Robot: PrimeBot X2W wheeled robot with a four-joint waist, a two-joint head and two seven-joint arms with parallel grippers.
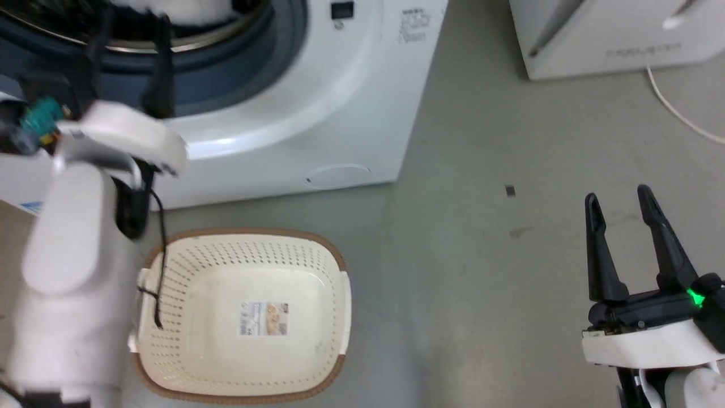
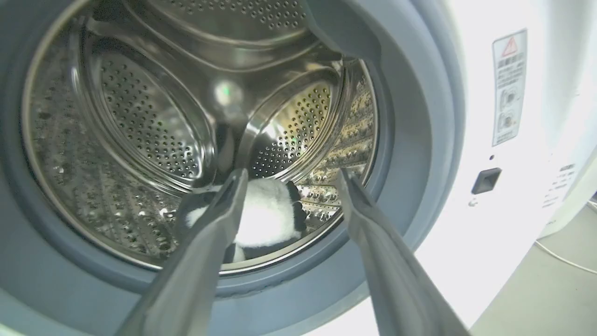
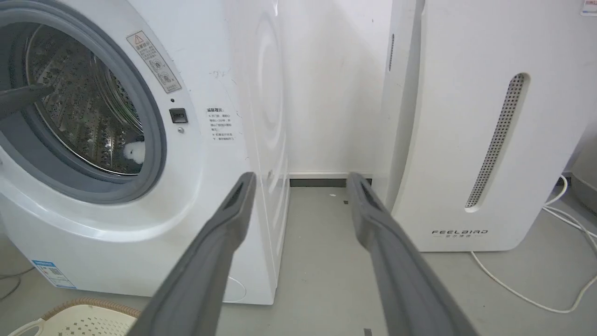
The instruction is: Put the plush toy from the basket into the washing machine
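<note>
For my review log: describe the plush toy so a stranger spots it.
Find the big white washing machine with the open porthole. Low in its steel drum, near the front rim, lies the plush toy. It alone is fluffy, white with black patches, among perforated metal.

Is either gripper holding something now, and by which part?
Nothing is held. The left gripper and right gripper are open; the plush toy lies in the washing machine.
</note>
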